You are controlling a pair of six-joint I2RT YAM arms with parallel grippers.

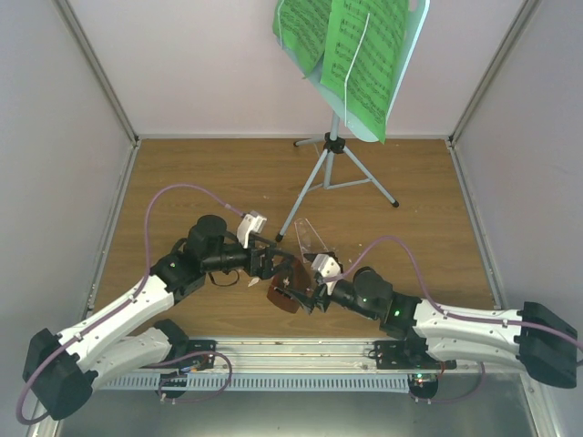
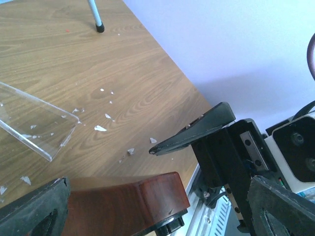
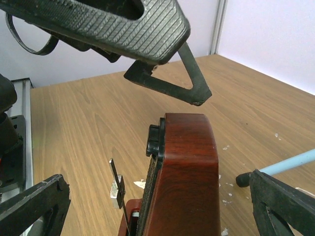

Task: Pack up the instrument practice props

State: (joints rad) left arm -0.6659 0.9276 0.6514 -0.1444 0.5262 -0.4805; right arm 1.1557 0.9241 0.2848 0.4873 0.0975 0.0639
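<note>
Clearly both sets crowd the metronome (image 3: 182, 167): left fingers (image 2: 34, 209) and right fingers (image 3: 283, 206), each spread apart around it, could collide and knock it across the surface (image 2: 123, 73).

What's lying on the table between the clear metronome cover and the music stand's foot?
Just wooden table with a few white crumbs, nearer the clear cover than the stand foot, seen in the left wrist view.

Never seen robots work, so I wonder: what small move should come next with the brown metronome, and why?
Probably close the right gripper on the metronome: its wrist view shows the brown body between open jaws, gaps either side, while the clear cover lies apart.
</note>
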